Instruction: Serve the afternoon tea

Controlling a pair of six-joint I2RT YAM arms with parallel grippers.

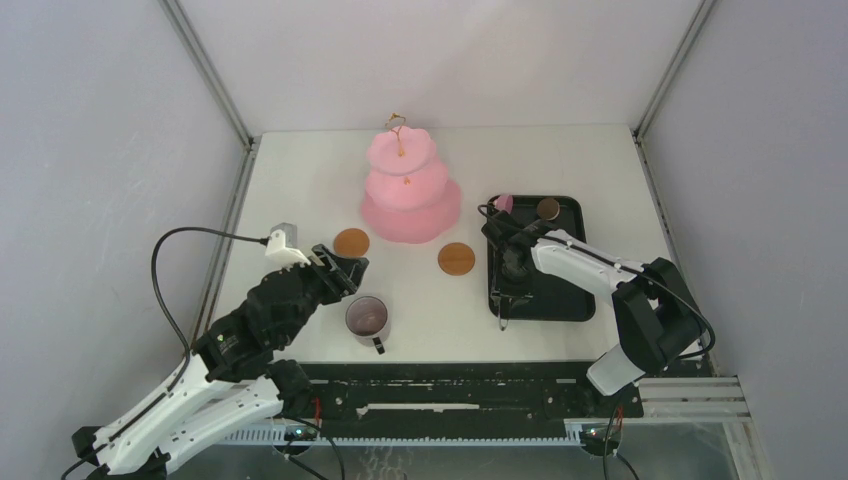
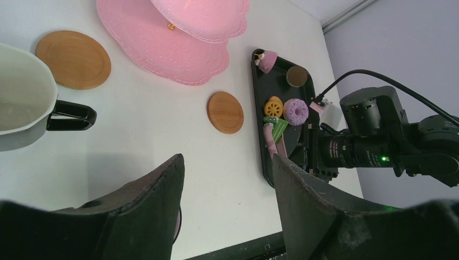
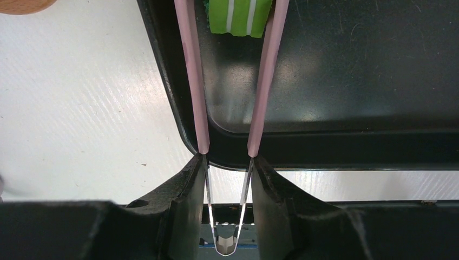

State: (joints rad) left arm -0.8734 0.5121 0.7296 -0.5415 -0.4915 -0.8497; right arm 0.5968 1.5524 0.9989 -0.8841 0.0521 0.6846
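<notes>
The pink three-tier cake stand (image 1: 405, 190) stands at the back centre, also in the left wrist view (image 2: 173, 49). Two brown coasters (image 1: 351, 242) (image 1: 455, 259) lie in front of it. One mug (image 1: 367, 318) stands near the front. The same mug (image 2: 21, 108) shows at the left edge of the left wrist view. My left gripper (image 1: 345, 270) (image 2: 227, 162) is open and empty above the table. My right gripper (image 1: 513, 262) (image 3: 226, 162) is shut on the tongs (image 3: 188, 65) over the tray. A green striped pastry (image 3: 240, 16) lies between the tong arms.
The black tray (image 1: 570, 290) at the right holds pink (image 2: 267, 59), brown (image 2: 296, 76), yellow (image 2: 274, 106) and purple (image 2: 296, 111) pastries. Grey walls and frame posts close in the table on three sides.
</notes>
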